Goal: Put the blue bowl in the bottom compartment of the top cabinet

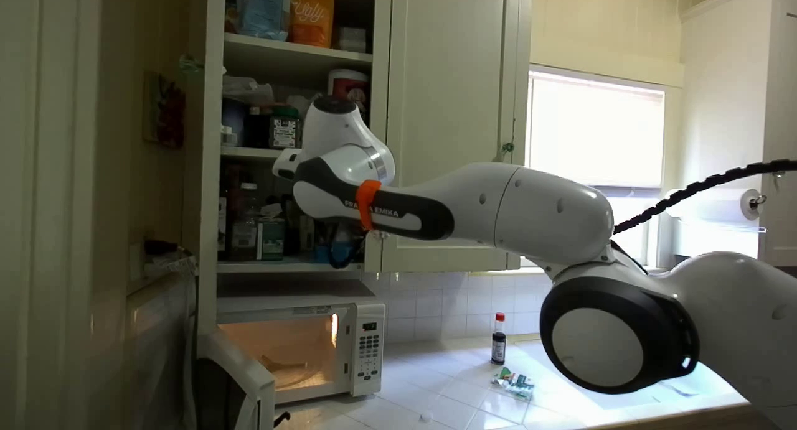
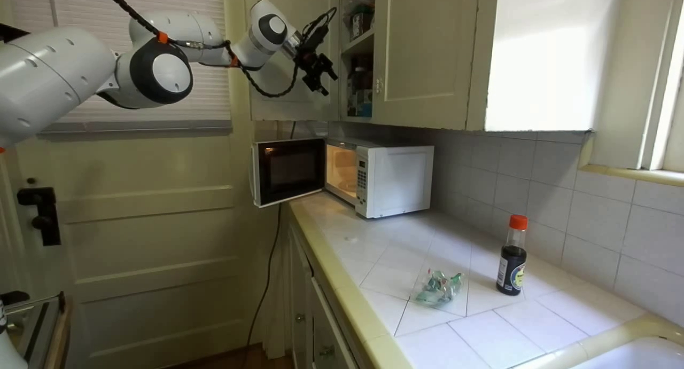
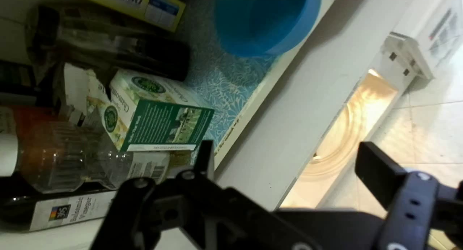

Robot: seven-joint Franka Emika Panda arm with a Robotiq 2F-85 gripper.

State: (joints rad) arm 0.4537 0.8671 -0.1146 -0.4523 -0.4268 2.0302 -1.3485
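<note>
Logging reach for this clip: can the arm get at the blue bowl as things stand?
Probably yes: the gripper is open, the blue bowl sits at the front edge of the bottom compartment with nothing seen blocking it, and the chamomile box stands apart. The gripper would likely need to shift over.

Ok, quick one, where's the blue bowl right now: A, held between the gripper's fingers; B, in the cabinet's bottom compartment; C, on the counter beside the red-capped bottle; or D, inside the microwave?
B: the wrist view shows the blue bowl near the front edge of the bottom compartment, apart from the open gripper.
</note>
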